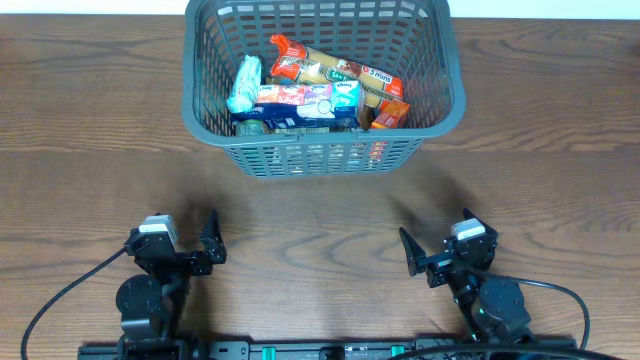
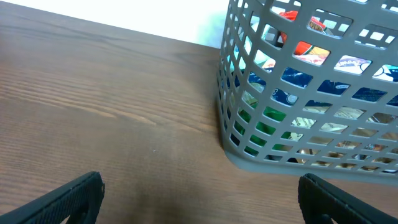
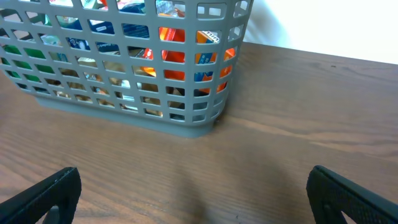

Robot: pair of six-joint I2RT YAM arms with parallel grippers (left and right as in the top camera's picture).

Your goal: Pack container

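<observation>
While parked at the near edge of the wooden counter (image 1: 80, 170), gaping wide and empty: left gripper (image 1: 186, 218), right gripper (image 1: 434, 224). At the far edge: large dark grey-blue lattice plastic basket (image 1: 318, 165), loaded with colourful grocery packets (image 1: 300, 95).

A dark brown wood-grain table (image 1: 320, 200) fills the overhead view, with a white surface (image 1: 90, 6) showing beyond its far edge. Toward the far middle, groceries lie heaped together. A long red-and-tan packet (image 1: 335, 68) marked "3 mins" lies slantwise across the top. Below it is a blue-and-white packet (image 1: 295, 103), with a small teal pack (image 1: 345, 96) against its right end. A crumpled pale pouch (image 1: 243, 85) stands at the left of the heap and an orange box (image 1: 391, 112) at the right. The left wrist view shows something green (image 2: 267, 118) low in the heap.
</observation>
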